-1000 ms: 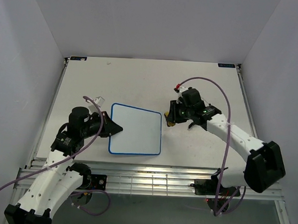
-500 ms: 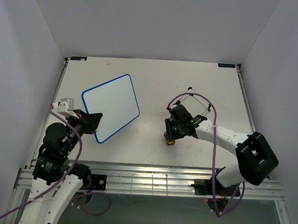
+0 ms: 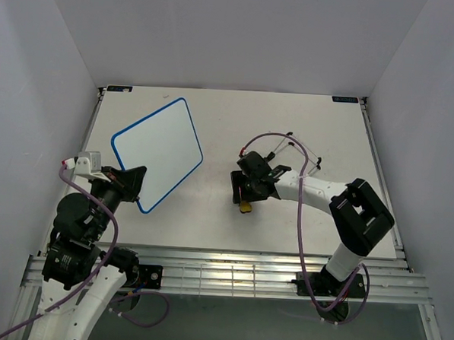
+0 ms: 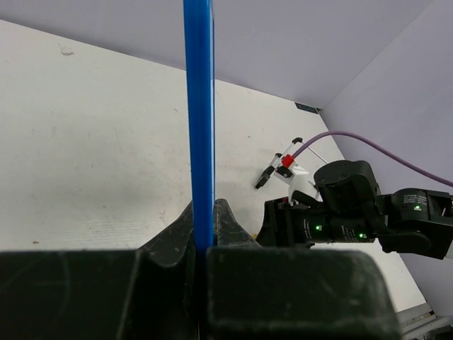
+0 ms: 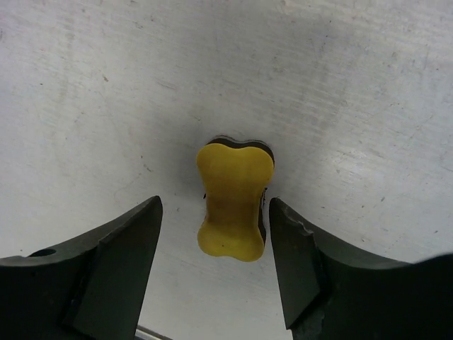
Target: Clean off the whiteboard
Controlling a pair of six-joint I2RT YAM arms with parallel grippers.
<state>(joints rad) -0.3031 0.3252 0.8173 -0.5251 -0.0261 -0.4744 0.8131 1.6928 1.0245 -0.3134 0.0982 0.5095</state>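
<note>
While left claw [image 3: 137, 183] pinches the whiteboard [image 3: 158, 147] above the table [image 3: 305, 125], right claw [image 5: 214, 209] stands spread.

The whiteboard [image 4: 198, 106] appears edge-on, its blue rim running as an upright line from 12 o'clock down towards 6 o'clock. There the left tool [image 4: 204, 218] pinches it between black fingers. Pale tabletop [image 4: 85, 156] spreads behind. At 4 o'clock sits the black right arm [image 4: 354, 212], green lights glowing, with a purple cable [image 4: 340, 133] arching over it.
</note>
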